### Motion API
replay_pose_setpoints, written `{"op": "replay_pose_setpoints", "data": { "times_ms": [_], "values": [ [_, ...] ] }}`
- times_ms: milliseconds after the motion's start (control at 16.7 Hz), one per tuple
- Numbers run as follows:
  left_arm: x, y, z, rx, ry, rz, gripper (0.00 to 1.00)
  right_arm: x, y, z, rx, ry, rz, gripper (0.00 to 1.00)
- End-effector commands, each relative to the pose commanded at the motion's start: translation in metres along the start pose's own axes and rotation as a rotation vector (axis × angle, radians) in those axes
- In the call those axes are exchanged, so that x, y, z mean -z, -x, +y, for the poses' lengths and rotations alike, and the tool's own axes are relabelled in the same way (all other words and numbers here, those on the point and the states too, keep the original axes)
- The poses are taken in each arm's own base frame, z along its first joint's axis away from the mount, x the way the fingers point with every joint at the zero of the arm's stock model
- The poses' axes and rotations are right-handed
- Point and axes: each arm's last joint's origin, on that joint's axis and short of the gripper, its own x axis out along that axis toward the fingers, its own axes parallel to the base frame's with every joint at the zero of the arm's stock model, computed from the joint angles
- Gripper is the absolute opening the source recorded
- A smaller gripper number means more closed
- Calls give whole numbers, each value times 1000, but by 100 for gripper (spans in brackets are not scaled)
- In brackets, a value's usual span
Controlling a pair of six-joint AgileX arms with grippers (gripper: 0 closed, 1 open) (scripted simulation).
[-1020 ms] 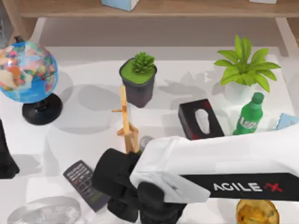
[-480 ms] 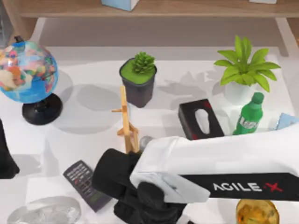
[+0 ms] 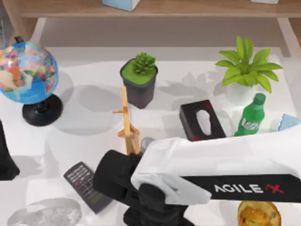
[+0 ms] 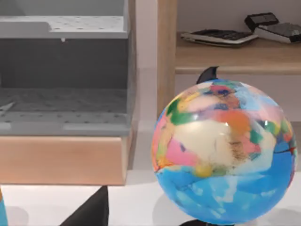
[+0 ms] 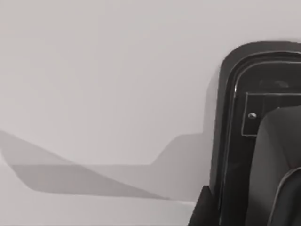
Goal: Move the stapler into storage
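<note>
A white tabletop [image 3: 94, 127] carries the scene, with a pale wooden shelf [image 3: 188, 8] running along its far edge. In the left wrist view that shelf unit has a grey open compartment [image 4: 63, 70] framed in light wood.

The right gripper [image 3: 150, 214] is low over the near edge of the table, at the end of a white arm marked AgileX that reaches in from the right. In the right wrist view the small black stapler with a rounded end and faint grey edge line [image 5: 244, 122] lies on the white surface directly under the gripper, partly covered by dark gripper parts. Its rounded end points away from the wrist camera, and its long axis runs lengthwise from the camera outward. Whether the jaws are apart or clamped on the stapler cannot be told, nor whether they touch it.

Just beside the right gripper, toward the table's left, lies a flat black remote control with grey buttons [image 3: 87, 187]. Farther left by the near edge sits a clear glass dish [image 3: 44, 212]. Beyond the gripper stand a thin wooden stand [image 3: 127, 125], a dark pot holding a green succulent [image 3: 139, 81], a black tissue box [image 3: 201, 120], a green plastic bottle [image 3: 250, 116] and a leafy green plant in a white pot [image 3: 244, 70]. A multicoloured globe on a black base [image 3: 28, 75] stands at far left.

The left gripper [image 3: 5, 160] is parked at the table's left edge.
</note>
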Motion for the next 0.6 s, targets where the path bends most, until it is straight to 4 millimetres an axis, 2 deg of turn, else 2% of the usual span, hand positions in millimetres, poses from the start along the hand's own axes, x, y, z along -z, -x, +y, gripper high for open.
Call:
{"op": "replay_pose_setpoints", "data": {
  "times_ms": [600],
  "values": [
    [0,0,0,0,0,0,100,2,3,-3,0,2,0,0]
  ]
}}
